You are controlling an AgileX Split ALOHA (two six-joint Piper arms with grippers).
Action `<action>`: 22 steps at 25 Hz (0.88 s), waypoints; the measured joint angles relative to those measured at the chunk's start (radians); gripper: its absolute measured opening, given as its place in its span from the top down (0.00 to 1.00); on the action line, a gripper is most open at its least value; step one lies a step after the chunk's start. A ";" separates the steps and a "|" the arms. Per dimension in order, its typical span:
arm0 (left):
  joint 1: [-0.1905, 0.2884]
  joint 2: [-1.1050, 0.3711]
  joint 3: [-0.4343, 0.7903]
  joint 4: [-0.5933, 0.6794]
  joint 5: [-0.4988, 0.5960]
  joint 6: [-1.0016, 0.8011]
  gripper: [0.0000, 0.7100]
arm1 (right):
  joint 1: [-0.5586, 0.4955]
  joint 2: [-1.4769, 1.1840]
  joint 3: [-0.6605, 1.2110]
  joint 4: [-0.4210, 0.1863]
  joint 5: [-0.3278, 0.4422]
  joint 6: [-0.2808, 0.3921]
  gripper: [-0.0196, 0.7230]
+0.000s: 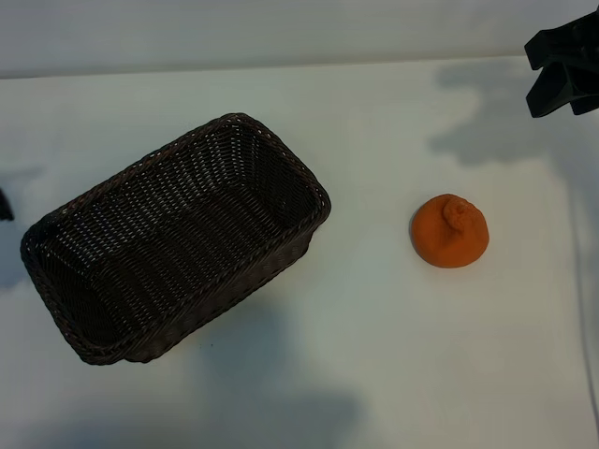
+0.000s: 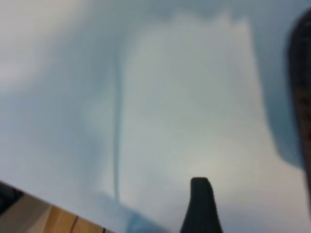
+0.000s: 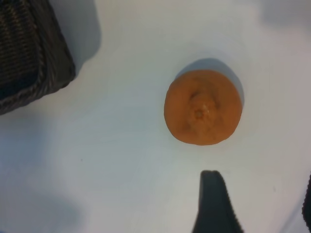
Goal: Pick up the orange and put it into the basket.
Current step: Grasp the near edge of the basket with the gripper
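The orange [image 1: 449,231] lies on the white table, right of the basket and apart from it, with its twisted nub up. In the right wrist view the orange [image 3: 203,107] is a short way beyond my right gripper [image 3: 260,206], which is open with nothing between its fingers [image 3: 214,204]. From outside, the right gripper [image 1: 537,79] hangs at the far right corner, above and behind the orange. The dark woven basket [image 1: 281,150] stands slantwise left of centre with nothing in it. My left gripper [image 1: 4,204] just shows at the left edge; one finger [image 2: 200,204] stands over bare table, open.
The table's wooden front edge [image 2: 48,218] shows in the left wrist view, with the basket's side [image 2: 302,97] at that view's margin. A basket corner [image 3: 29,48] appears in the right wrist view. White tabletop lies between basket and orange.
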 joint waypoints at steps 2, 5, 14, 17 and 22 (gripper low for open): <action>0.060 0.000 0.044 -0.037 -0.048 0.035 0.20 | 0.000 0.000 0.000 0.000 0.000 0.000 0.39; 0.126 0.000 0.108 -0.136 -0.140 0.121 0.20 | 0.000 0.000 0.000 0.000 0.000 0.000 0.39; 0.157 0.031 0.150 -0.249 -0.273 0.217 0.20 | 0.000 0.000 0.000 0.001 0.000 0.000 0.39; 0.157 0.071 0.150 -0.253 -0.304 0.217 0.20 | 0.000 0.000 0.000 0.001 0.000 0.000 0.39; 0.157 0.137 0.150 -0.280 -0.376 0.220 0.20 | 0.000 0.000 0.000 0.001 0.000 0.000 0.39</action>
